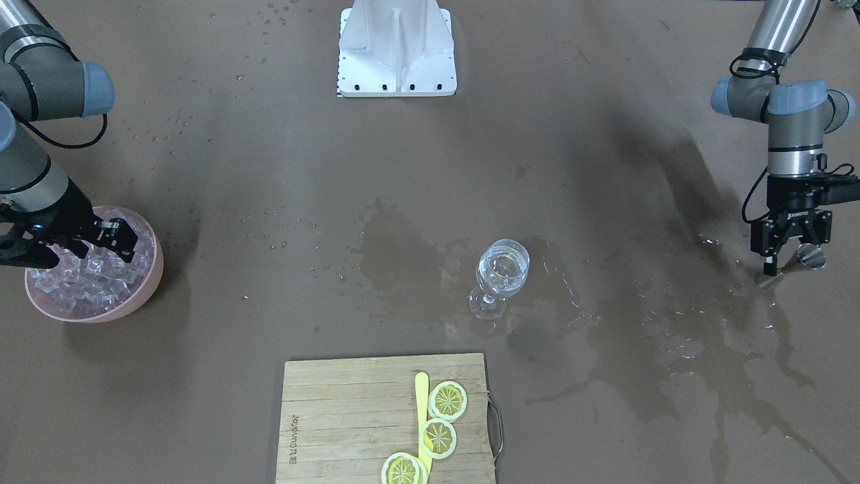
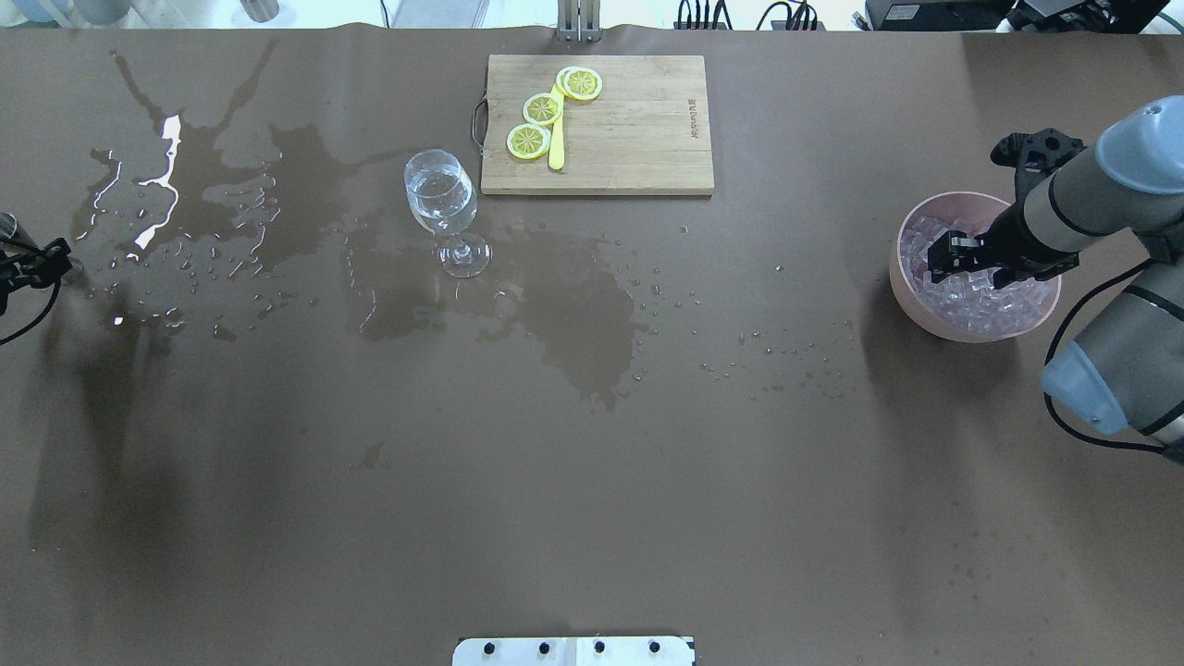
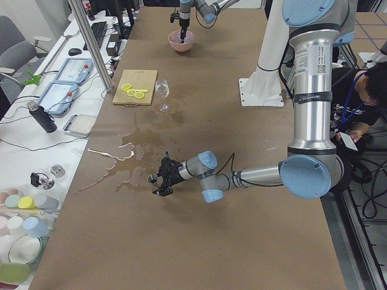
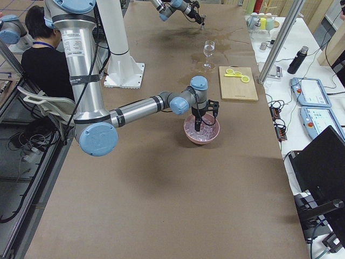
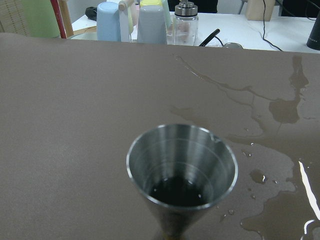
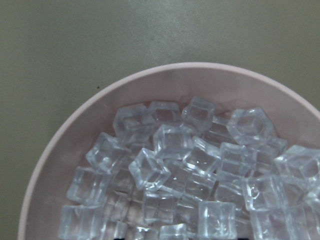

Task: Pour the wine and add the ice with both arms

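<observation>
Step judged: wine (image 1: pixel 505 270) sat in the wine glass (image 1: pixel 496 288), ice due | right gripper (image 2: pixel 969 268) hung spread over ice (image 6: pixel 170 170) in pink bowl (image 1: pixel 152 282), well apart from glass | left gripper (image 1: pixel 791 252) about steel jigger (image 5: pixel 181 170), opposite side; grip unclear | next likely: lower, pinch one cube.

Brown-covered table (image 2: pixel 592 462), white side bench (image 3: pixel 18 142), alu post (image 3: pixel 91 42), grey chair (image 3: pixel 15 51).
</observation>
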Available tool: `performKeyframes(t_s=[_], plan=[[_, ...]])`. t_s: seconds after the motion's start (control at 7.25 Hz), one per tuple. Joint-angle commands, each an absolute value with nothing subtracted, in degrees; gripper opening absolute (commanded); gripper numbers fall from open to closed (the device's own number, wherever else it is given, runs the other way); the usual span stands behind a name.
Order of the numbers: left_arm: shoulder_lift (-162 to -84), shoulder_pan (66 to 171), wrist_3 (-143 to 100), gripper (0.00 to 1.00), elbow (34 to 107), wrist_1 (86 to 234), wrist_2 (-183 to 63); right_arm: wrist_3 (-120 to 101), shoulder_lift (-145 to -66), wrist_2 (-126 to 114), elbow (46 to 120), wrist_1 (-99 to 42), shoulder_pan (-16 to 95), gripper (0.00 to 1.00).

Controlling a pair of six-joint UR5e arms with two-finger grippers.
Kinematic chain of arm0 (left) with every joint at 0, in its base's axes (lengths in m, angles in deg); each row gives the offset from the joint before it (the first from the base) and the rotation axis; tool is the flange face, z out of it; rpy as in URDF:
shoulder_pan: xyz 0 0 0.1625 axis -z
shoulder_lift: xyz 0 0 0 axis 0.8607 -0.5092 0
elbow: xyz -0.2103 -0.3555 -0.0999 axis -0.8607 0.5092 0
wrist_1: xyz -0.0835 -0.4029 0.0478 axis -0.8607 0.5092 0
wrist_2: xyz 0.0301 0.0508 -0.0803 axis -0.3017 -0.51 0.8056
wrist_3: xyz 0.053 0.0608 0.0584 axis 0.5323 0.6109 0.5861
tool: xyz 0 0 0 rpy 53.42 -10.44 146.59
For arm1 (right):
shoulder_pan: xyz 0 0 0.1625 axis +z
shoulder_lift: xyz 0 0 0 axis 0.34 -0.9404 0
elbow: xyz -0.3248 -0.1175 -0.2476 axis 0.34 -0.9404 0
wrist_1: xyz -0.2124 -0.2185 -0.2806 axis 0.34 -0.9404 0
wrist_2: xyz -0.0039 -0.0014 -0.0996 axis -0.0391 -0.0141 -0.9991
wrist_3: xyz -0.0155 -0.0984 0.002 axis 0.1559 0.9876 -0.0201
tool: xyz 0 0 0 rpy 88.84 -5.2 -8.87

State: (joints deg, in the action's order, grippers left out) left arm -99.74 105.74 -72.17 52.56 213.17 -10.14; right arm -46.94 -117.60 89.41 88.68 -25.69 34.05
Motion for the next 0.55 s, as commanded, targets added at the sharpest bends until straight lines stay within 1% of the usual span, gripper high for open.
performKeyframes(t_s=[0.0,0.14,0.28,0.41], plan=[[-100.0,106.1,-72.2,0.84,52.2,213.3,-10.4,-46.8,-118.8,89.3,87.4,-23.1,34.0,0.57],[-100.1,106.1,-72.3,0.84,52.1,214.3,-10.6,-46.8,-118.9,89.3,86.4,-21.7,34.0,0.44],[-100.1,106.1,-72.5,0.84,52.1,214.8,-12.1,-46.8,-118.8,89.3,86.2,-21.5,34.1,0.37],[-100.3,105.8,-72.8,0.84,51.6,214.9,-13.5,-46.8,-118.9,89.3,86.2,-21.5,34.1,0.33]])
